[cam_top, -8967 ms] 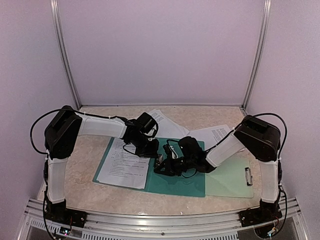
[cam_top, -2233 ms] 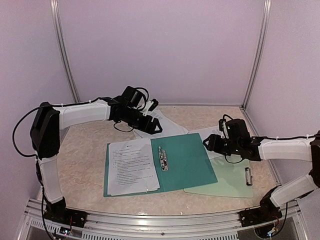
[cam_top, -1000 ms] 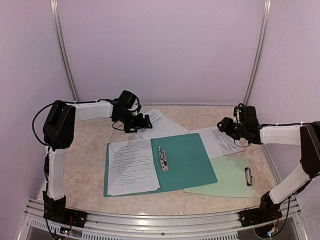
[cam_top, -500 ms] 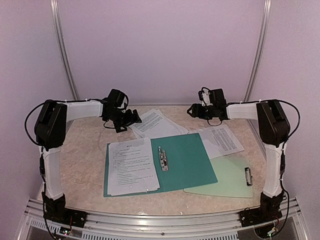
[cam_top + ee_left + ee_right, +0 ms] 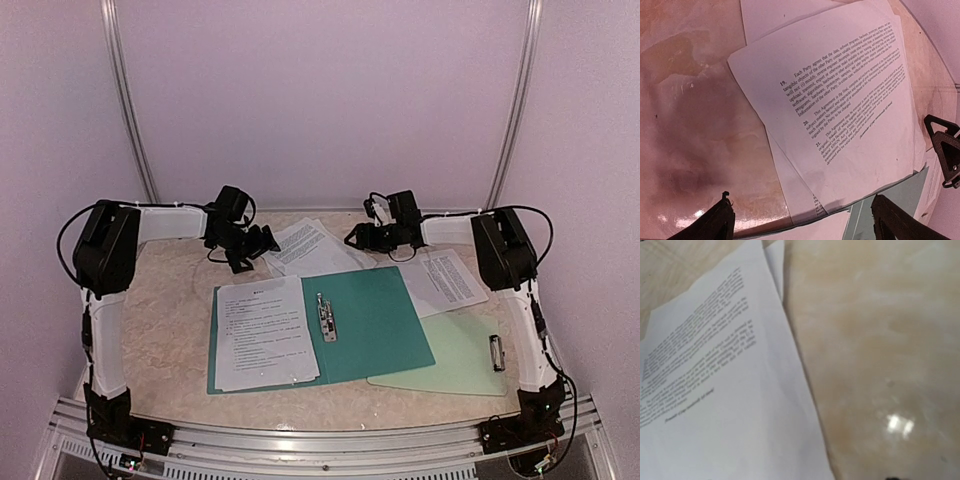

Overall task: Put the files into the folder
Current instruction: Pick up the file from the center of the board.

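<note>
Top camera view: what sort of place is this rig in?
Probably a lab test booth rather than an office: plain white walls with metal corner posts, an aluminium rail in front, and a bare marbled table.

Pinkish cast, glare spots, soft focus

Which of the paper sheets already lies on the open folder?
The sheet on the folder's left half; the other sheets lie on the table, not on it.

Both arms reach far forward with elbows raised, wrists turned inward toward each other. The left gripper [image 5: 258,248] hovers with its jaws spread wide; the right gripper [image 5: 355,238] hangs low (its jaws unreadable)
</note>
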You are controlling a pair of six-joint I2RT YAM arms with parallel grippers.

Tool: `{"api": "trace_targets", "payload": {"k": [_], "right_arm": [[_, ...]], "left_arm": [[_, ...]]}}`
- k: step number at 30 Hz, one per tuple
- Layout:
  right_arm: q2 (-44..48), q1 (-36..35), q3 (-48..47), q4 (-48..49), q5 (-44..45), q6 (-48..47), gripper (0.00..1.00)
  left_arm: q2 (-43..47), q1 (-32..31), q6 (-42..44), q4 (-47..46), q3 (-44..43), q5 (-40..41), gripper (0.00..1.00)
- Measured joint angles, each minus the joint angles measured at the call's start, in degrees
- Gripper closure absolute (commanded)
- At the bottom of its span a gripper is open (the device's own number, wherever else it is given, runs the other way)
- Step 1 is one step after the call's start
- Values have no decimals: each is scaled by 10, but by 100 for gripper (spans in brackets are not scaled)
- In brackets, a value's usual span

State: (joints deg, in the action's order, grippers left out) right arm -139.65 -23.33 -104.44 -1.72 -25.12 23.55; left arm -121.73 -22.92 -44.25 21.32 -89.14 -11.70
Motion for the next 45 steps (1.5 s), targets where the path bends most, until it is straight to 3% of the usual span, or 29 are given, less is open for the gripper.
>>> {"api": "trace_targets", "payload": {"k": [19, 29, 33, 42, 45], "right_arm": [[-56, -31, -86, -40, -33, 0, 37], [-57, -37, -88, -44, -42, -6, 46], [-58, -43, -88, -48, -44, -9, 55], [-66, -47, -90, -49, -51, -15, 100], [-66, -47, -90, -48, -50, -14, 100]], "left_arm": [[-68, 1, -79, -82, -31, -68, 23], [-85, 1, -87, -107, -44, -77, 24], [-89, 0, -87, -110, -49, -78, 24], [-90, -3, -79, -110, -52, -73, 24], [-90, -3, -74, -110, -52, -73, 23]]}}
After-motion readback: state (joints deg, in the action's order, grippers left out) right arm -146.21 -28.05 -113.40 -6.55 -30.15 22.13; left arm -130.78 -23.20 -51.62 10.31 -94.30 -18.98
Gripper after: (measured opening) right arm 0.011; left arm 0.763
